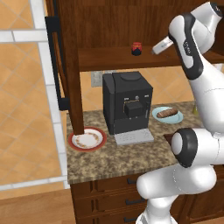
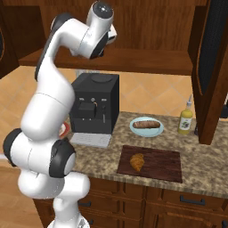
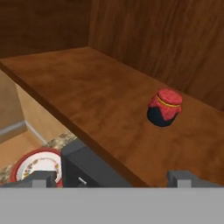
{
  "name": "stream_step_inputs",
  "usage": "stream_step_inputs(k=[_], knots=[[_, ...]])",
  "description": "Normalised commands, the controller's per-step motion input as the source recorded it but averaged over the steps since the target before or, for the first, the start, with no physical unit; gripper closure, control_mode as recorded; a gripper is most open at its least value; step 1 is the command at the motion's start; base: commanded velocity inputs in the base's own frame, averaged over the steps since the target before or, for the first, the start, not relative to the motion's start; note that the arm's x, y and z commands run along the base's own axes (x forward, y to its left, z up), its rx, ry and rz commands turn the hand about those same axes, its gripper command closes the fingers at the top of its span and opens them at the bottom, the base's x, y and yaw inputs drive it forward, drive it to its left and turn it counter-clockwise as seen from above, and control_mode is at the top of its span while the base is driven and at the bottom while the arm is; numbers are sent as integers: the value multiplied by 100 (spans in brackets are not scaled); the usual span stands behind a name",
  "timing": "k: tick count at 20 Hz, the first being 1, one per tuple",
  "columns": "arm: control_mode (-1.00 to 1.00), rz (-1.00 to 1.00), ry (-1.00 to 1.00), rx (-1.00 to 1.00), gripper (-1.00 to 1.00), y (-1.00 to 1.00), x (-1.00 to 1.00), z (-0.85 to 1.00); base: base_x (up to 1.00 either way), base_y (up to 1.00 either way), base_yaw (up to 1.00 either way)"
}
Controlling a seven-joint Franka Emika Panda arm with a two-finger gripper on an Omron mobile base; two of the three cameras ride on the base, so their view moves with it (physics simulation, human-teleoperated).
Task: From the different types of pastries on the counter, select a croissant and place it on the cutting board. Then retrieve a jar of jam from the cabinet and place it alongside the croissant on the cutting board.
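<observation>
The jar of jam, dark with a red lid, stands upright on the cabinet shelf, ahead of my gripper and a little to its right. The gripper is open, its fingertips wide apart with nothing between them. From the left base view the jar of jam sits just left of the gripper, a short gap between them. The croissant lies on the left part of the cutting board. A darker log-shaped pastry rests on a pale blue plate behind the board.
A black coffee machine stands on the counter right under the shelf. A red-rimmed plate lies at its left. The open cabinet door carries a black handle. A yellow bottle stands near the right door.
</observation>
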Motion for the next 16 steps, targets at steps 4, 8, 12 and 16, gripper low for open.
stream_step_inputs(k=[4, 8, 12, 16], knots=[[-100, -7, -15, 1, -100, 12, 26, -3, 0, 0, 0], [-100, -3, -3, 10, -100, 2, 31, -25, 0, 0, 0], [-100, -11, 0, 12, -100, 0, 40, -2, 0, 0, 0], [-100, -23, 1, 5, -100, 17, 41, 0, 0, 0, 0]])
